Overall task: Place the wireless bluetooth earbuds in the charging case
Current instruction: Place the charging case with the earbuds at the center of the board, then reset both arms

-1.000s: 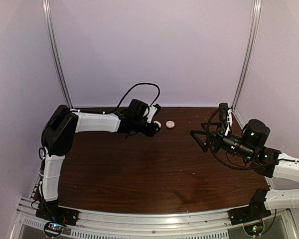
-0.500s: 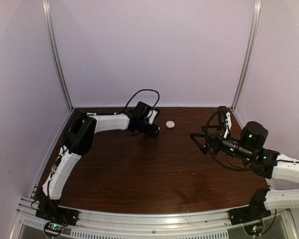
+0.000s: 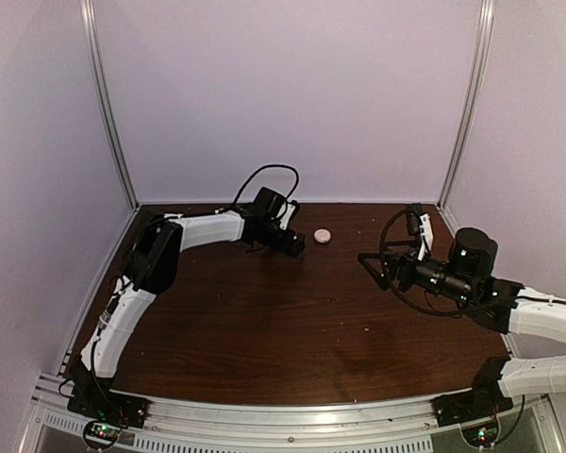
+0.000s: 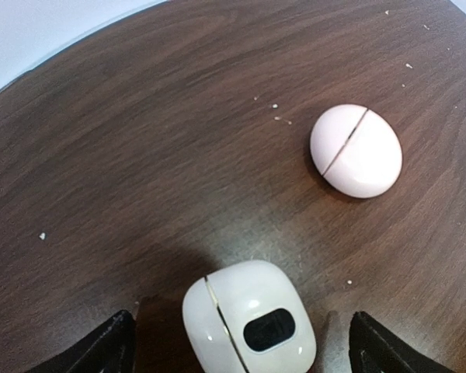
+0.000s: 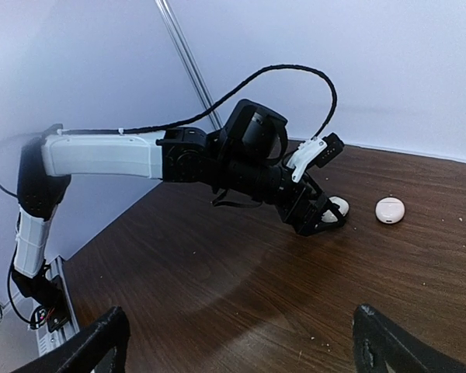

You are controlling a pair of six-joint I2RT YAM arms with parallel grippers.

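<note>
Your left pincer (image 4: 245, 346) gapes wide with the closed white charging case (image 4: 248, 311) untouched between its fingers, lower centre. A pale pink seamed disc (image 4: 356, 151) lies upper right on the counter (image 4: 140, 155). Your right pincer (image 5: 241, 342) is open and empty.

My top camera sits above and behind me and looks down and forward over the whole table (image 3: 264, 321) to the far wall (image 3: 292, 113). My left wrist camera hangs close over the far middle of the table, facing steeply down at the charging case (image 4: 248, 318) and the pink disc (image 4: 356, 151). My right wrist camera sits low on the right, well away, facing left across the table at my left arm (image 5: 101, 154). All three views share the disc; both wrist views share the case.
</note>
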